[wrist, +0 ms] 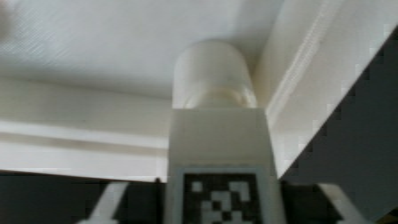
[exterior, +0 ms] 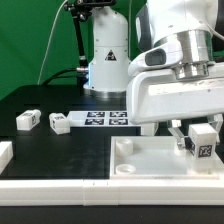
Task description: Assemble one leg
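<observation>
Over the white panel (exterior: 150, 162), the claw (exterior: 200, 136) is gripping one leg (exterior: 203, 148). Three other legs (exterior: 28, 120) are lying on the desk (exterior: 60, 146).

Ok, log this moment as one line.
gripper: shut on leg | leg: over panel, contact unclear | spare legs: three, two at exterior view's left, one behind arm

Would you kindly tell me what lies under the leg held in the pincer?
The large white panel lies under the leg, which the pincer holds. The spot right beneath the leg's tip is covered by the leg itself, so a socket or contact there cannot be seen.
</observation>
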Robot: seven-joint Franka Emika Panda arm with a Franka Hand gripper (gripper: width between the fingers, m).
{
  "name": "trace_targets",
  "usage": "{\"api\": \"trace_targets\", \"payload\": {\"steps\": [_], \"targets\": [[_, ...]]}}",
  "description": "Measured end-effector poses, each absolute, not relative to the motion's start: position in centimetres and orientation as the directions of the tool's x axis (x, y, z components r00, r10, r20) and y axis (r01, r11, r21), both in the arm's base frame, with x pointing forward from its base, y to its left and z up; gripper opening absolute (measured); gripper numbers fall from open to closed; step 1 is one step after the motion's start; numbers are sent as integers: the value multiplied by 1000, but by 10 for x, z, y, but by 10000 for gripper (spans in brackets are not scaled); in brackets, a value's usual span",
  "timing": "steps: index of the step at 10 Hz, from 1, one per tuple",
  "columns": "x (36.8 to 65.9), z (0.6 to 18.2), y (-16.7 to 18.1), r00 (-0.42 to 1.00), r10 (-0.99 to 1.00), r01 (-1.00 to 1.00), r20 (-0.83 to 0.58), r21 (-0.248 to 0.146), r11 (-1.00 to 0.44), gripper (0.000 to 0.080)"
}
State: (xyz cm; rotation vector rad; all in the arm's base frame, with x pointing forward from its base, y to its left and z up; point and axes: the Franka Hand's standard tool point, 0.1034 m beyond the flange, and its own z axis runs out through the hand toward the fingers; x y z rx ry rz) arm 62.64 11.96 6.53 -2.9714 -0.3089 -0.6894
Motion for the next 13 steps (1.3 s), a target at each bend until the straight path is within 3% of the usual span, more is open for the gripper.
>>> {"api": "trace_targets", "payload": {"steps": [1,2,5,7,10,13], "targets": [[626,65,120,879,178,212,443,-28,-977,464],[626,65,120,879,178,212,443,-28,-977,583],[626,65,120,879,178,212,443,-28,-977,645],[627,66,119,880,180,213,440,-28,-977,649],[633,87,112,892,178,211,416,-34,-977,649],[628,82,114,911,180,212,370,-45,-976,649]]}}
